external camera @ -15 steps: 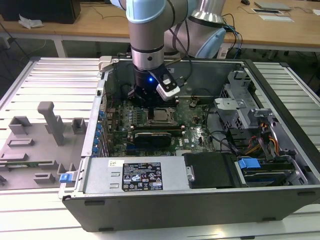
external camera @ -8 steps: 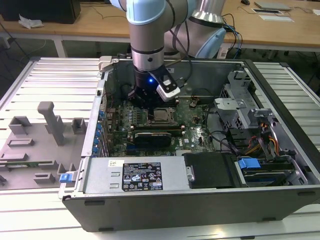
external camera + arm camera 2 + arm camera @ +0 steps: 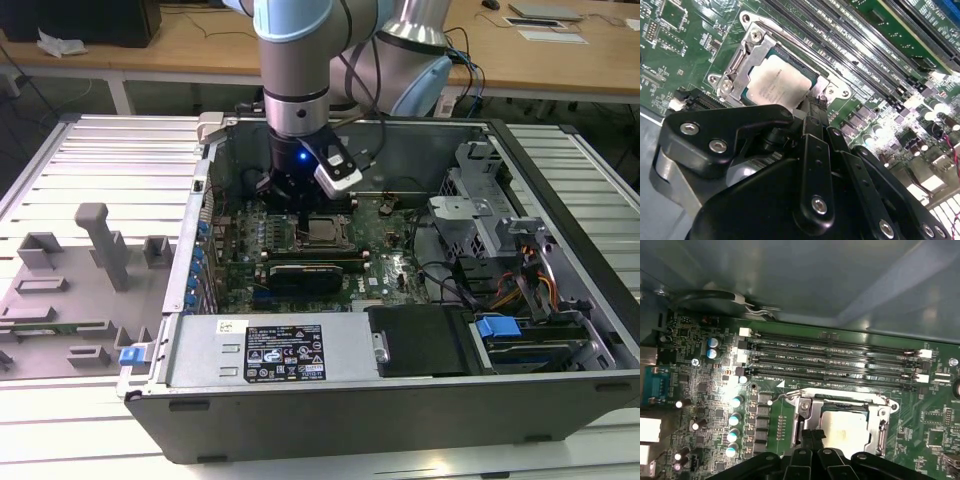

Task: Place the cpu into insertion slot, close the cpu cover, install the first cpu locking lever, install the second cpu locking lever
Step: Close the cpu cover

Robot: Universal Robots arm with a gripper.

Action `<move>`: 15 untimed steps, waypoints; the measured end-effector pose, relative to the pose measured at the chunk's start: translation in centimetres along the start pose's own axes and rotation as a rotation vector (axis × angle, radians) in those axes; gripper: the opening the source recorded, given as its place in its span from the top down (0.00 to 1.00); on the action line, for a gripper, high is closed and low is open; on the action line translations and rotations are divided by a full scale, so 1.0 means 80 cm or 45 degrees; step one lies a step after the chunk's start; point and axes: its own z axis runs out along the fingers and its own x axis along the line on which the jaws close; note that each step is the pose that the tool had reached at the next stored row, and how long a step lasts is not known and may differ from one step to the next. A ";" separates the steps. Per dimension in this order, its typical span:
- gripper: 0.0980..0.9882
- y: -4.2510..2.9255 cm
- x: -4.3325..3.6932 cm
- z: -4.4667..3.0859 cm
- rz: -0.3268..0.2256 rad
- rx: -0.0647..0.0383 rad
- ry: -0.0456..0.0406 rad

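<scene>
Saw the cpu [image 3: 322, 231] seated in the insertion slot [image 3: 720, 81], mid-frame in the exterior view, cpu cover [image 3: 746, 62] apparently down. Held the gripper [image 3: 814, 102] pinched narrow at the cover's edge; needed slow, square pressing.

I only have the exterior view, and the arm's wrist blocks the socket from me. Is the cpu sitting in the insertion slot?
Observer: Yes. In both wrist views the cpu lies flat in the insertion slot, pale face up.
Operator: Is the cpu cover down over it?
Observer: In the second wrist view the cpu cover lies over the chip's edges, and the chip's face shows through its window. I cannot tell whether any lever is latched.
Operator: And where is the gripper?
Observer: The gripper sits low at the socket's edge, by one corner of the cpu. I cannot tell whether it touches anything.
</scene>
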 end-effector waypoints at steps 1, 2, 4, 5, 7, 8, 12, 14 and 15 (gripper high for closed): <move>0.99 0.0000 0.000 0.0001 0.000 0.000 0.000; 0.99 0.0000 0.000 0.0001 0.000 0.000 0.000; 0.99 0.0000 0.000 0.0000 0.000 0.000 0.000; 0.99 -0.0002 -0.002 0.0001 0.000 0.000 0.000; 0.99 -0.0014 -0.012 0.0008 0.000 0.000 0.000; 0.99 -0.0020 -0.018 0.0012 0.000 0.000 0.000; 0.99 -0.0034 -0.029 0.0021 0.000 0.000 0.001; 0.99 -0.0037 -0.031 0.0014 0.000 0.000 0.001; 0.99 -0.0036 -0.032 -0.0003 0.000 0.000 0.001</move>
